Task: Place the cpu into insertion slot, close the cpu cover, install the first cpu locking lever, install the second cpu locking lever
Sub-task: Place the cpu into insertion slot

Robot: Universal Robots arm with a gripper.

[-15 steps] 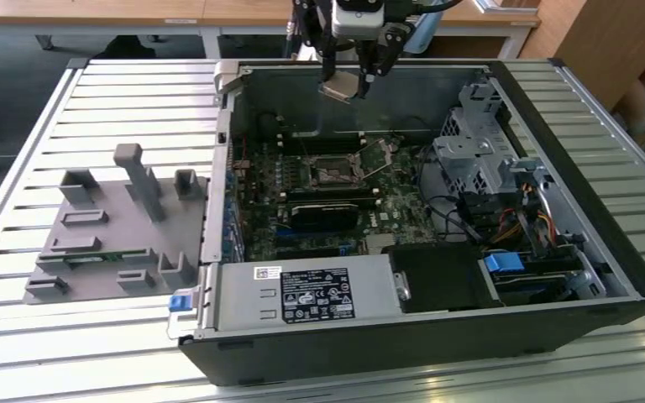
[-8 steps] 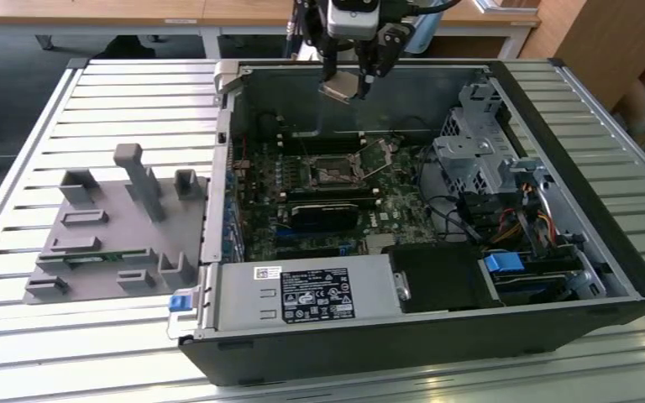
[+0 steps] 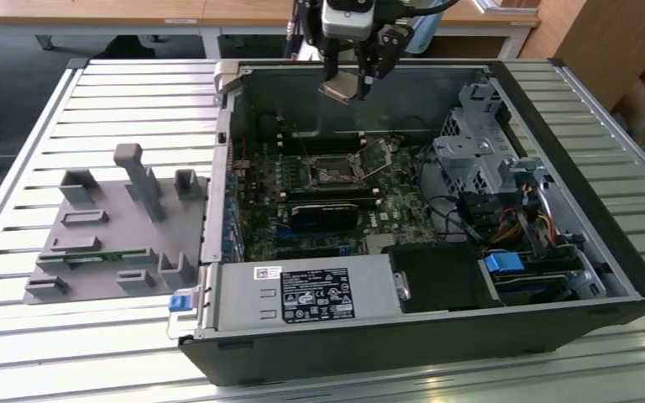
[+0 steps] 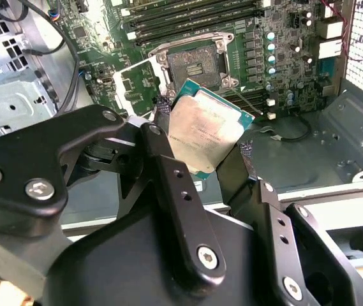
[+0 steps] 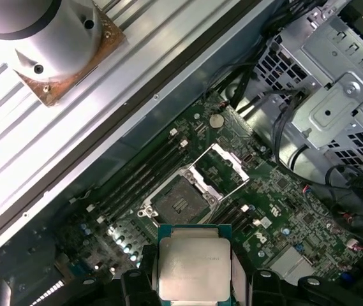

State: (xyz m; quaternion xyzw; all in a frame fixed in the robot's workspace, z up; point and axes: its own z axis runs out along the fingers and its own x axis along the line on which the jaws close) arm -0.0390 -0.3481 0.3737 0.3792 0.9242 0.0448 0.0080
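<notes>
The cpu (image 5: 194, 271) is not in the socket. It is held in the air over the open computer case (image 3: 625, 277), pinched by its edges between the gripper (image 4: 203, 143) fingers (image 4: 168, 162), which are closed on two opposite sides of it. Its dull silver face is turned toward both wrist cameras, and in the exterior view it hangs tilted near the case's far wall.

Well below it on the green motherboard (image 4: 296, 38) lies the insertion slot (image 5: 180, 203), bare and dark inside its silvery rim, with nothing seated in it. The cpu cover (image 5: 224, 167) is swung open and stands up beside the socket, with green board showing through its square window. In the exterior view thin metal rods just beside the socket may be the locking levers, but I cannot tell for sure.

The long black memory slots (image 5: 141, 177) run alongside the socket. A black rectangular block (image 3: 325, 214) sits on the board on the near side of it. A metal drive cage (image 3: 474, 159) and loose cables (image 3: 524, 225) crowd the exterior view's right of the case. The power supply box (image 3: 300, 295) fills the near corner. Nothing lies across the socket itself.

Outside the case, on the slatted table (image 3: 31, 168), rests a grey fixture tray (image 3: 110, 227) on the exterior view's left.
</notes>
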